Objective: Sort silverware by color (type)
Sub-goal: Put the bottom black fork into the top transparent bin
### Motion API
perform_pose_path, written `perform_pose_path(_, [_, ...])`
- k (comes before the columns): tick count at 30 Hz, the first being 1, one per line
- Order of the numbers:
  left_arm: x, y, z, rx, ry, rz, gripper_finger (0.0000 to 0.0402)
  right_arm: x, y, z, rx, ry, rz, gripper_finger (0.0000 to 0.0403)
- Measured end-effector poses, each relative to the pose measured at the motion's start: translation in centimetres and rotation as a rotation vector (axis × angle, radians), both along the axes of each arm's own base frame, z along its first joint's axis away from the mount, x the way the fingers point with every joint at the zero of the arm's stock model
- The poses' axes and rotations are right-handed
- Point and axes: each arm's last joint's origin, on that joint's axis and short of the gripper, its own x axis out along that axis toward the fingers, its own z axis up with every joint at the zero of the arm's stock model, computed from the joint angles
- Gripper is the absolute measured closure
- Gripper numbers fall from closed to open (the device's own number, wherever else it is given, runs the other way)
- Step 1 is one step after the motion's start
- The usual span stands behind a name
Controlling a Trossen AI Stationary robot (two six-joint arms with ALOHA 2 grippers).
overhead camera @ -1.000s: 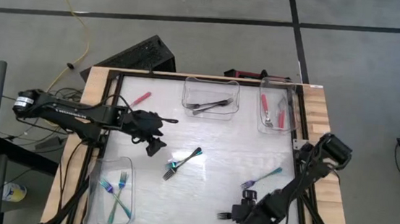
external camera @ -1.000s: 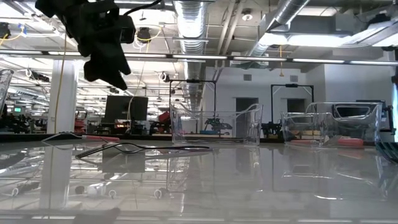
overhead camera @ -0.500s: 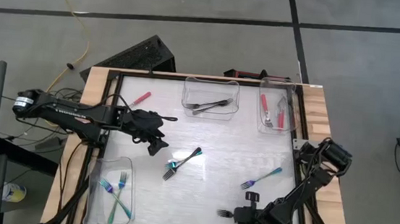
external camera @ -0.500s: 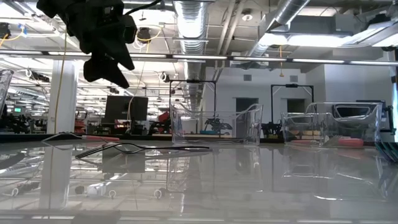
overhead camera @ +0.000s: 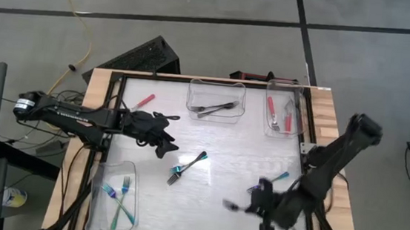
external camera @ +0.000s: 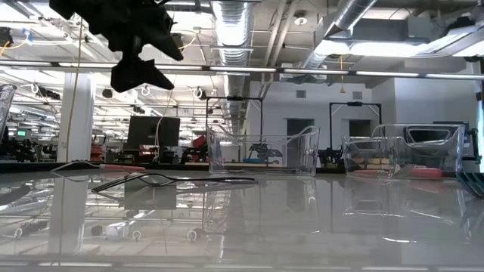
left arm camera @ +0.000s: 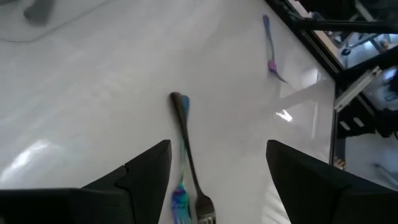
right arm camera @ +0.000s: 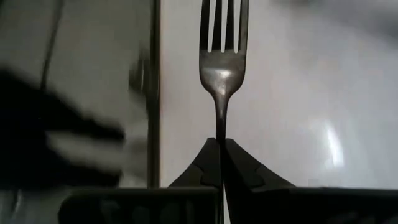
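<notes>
The right gripper (right arm camera: pixel 219 163) is clamped on the handle of a dark fork (right arm camera: pixel 222 59), whose tines stick straight out past the fingertips, above the table (overhead camera: pixel 240 144). The left gripper (left arm camera: pixel 217 163) hangs with its jaws spread wide; two more forks (left arm camera: pixel 185 163) lie together on the table between and just ahead of its fingers (left arm camera: pixel 144 171).

Overhead looking down, tabletop-level sideways, two close wrist views
</notes>
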Motion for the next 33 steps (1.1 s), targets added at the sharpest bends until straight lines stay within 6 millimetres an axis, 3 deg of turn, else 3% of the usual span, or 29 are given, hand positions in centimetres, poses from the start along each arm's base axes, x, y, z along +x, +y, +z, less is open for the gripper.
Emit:
perform_pose_path(4, [0.0,-0.5,0.0,-0.005,0.000,-0.020,0.0154,0.1,-4.8,4.2,-0.128,-0.236,-0.150,0.0381])
perform_pose_path(8, [0.0,-0.8,0.0,-0.006,0.001,-0.032,0.0154,1.8,-10.8,6.0,-0.408,-0.308,-0.243,0.0381])
perform_pose_path(11, [0.0,-0.8,0.0,-0.015,0.000,-0.027,0.0154,4.0,-16.6,6.4,-0.556,-0.276,-0.267,0.0381])
perform_pose_path(15, [0.0,-0.8,0.0,-0.056,-0.002,-0.013,0.0154,6.4,-24.6,5.5,-0.519,-0.257,-0.281,0.0381])
perform_pose_path(17, [0.0,-1.0,0.0,-0.075,-0.002,-0.010,0.0154,7.1,-27.4,4.8,-0.510,-0.256,-0.295,0.0381])
perform_pose_path(19, [-0.1,-1.3,0.0,-0.084,-0.001,-0.018,0.0154,7.8,-29.1,3.9,-0.553,-0.237,-0.282,0.0381])
perform_pose_path(26, [-0.2,-2.7,0.0,-0.119,0.006,-0.042,0.0154,11.3,-32.0,0.9,-0.716,-0.152,-0.131,0.0381])
perform_pose_path(33, [-0.3,-3.0,0.0,-0.215,-0.013,0.097,0.0154,12.2,-35.6,-2.2,-0.745,-0.015,-0.092,0.0381])
